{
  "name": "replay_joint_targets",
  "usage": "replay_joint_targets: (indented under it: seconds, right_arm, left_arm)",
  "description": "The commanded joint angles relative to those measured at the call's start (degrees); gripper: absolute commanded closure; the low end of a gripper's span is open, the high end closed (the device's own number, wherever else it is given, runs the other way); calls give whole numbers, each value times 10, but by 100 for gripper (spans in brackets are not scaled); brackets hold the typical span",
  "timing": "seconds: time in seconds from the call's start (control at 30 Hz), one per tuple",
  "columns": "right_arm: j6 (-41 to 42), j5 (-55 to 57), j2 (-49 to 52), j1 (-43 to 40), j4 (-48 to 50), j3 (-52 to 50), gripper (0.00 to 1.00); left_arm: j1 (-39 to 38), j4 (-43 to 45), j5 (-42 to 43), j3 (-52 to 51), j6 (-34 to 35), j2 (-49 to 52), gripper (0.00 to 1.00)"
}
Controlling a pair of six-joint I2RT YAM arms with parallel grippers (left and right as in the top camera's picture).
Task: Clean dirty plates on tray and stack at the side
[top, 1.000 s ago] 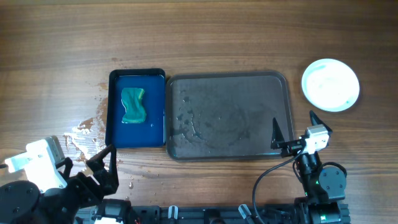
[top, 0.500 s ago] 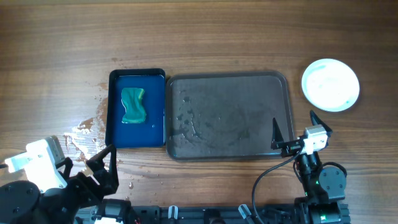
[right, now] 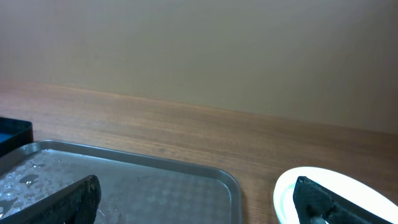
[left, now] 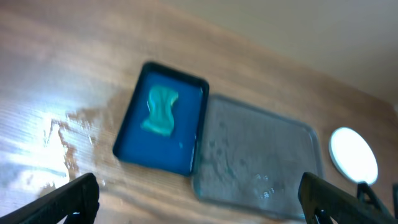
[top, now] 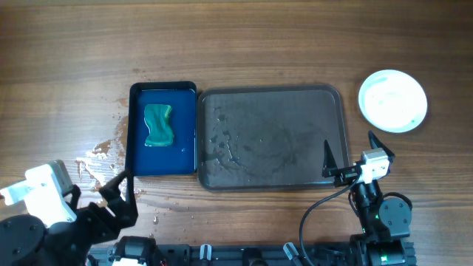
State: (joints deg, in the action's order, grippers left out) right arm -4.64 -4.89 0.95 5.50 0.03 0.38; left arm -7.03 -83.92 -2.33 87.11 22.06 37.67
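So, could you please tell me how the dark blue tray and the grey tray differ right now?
The dark blue tray is narrower and smaller, while the grey tray is much wider. The dark blue tray holds a green sponge, while the grey tray carries only water droplets near its left side. Both are rectangular with rounded corners and raised rims, lying side by side on the wooden table.

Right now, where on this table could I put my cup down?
The far strip of wooden table beyond both trays is bare, and the grey tray holds only water drops. The near edge is crowded by the left gripper and right gripper; the white plate occupies the far right, and spills wet the wood left of the blue tray.
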Motion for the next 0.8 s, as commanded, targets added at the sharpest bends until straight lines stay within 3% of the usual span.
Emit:
replay_joint_targets:
  seconds: [0.0, 0.1, 0.2, 0.3, 0.5, 0.63, 0.77]
  right_arm:
    - [-8, -7, -7, 1, 3, -1, 0]
    - [-8, -7, -7, 1, 3, -1, 0]
    - [-8, -7, -7, 1, 3, -1, 0]
    - [-8, -7, -7, 1, 3, -1, 0]
    - [-8, -7, -7, 1, 3, -1, 0]
    - [-8, -7, -7, 1, 3, -1, 0]
    - [-8, -7, -7, 1, 3, -1, 0]
  left_arm:
    - [-3, 78, -29, 2, -142, 2, 0]
    - [-3, 182, -25, -18, -275, 1, 0]
    - [17, 307, 15, -76, -340, -19, 0]
    - [40, 429, 65, -174, -339, -63, 0]
    - [51, 720, 184, -503, -306, -231, 0]
    - [51, 819, 184, -650, -225, -308, 0]
    - [51, 852, 181, -736, -149, -350, 0]
